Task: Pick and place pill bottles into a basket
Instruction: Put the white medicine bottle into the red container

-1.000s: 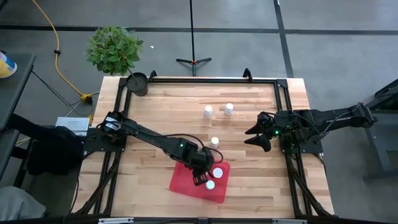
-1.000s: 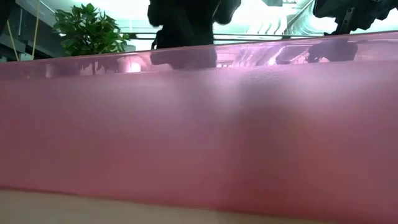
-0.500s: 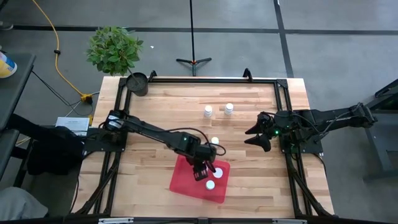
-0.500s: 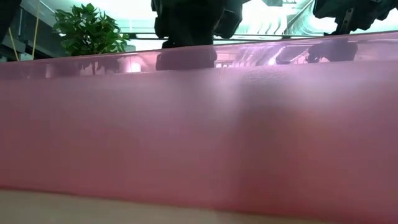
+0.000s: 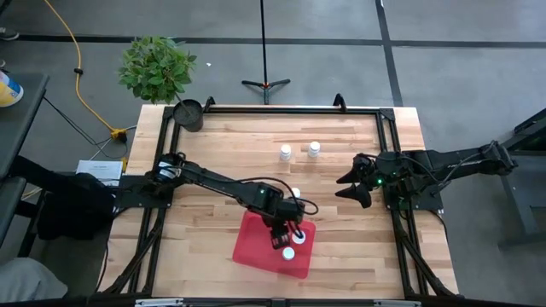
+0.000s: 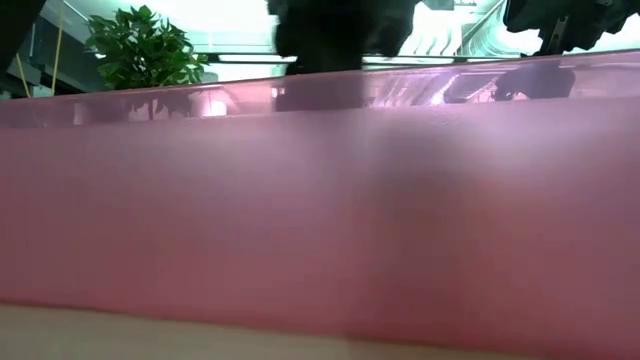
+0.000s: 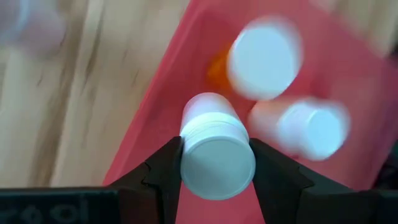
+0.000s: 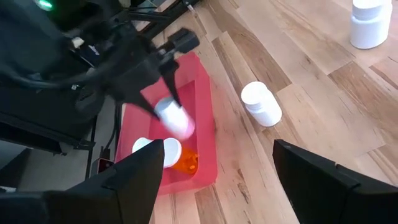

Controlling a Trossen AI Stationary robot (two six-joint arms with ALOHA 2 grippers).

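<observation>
The red tray [image 5: 254, 247] lies at the table's near middle, and its wall [image 6: 320, 220] fills the low view. A white bottle [image 7: 308, 127] and an orange bottle with a white cap [image 7: 264, 59] stand in it. My left gripper [image 5: 284, 234] is over the tray, shut on a white bottle [image 7: 211, 121]. One bottle [image 5: 294, 194] stands on the table just beyond the tray, and two more [image 5: 285, 153] [image 5: 314, 149] stand farther back. My right gripper [image 5: 351, 189] waits open at the table's right side. My left gripper pinches the white bottle by its two opposite sides [image 7: 183, 149] between its two fingers [image 7: 163, 171], at the end that faces the wrist camera. The fingers come from above. The bottle hangs tilted [image 8: 174, 118], lifted clear above the tray's floor.
A small dark pot [image 5: 188, 114] stands at the table's far left corner, with a green plant [image 5: 157, 66] growing in it. A black frame [image 5: 277, 110] runs along the table's edges. Bare wood lies left of the tray.
My left gripper has gone a short way toward the table's right and far edges over the tray. It has stayed shut on the white bottle, which is still clear of the tray.
</observation>
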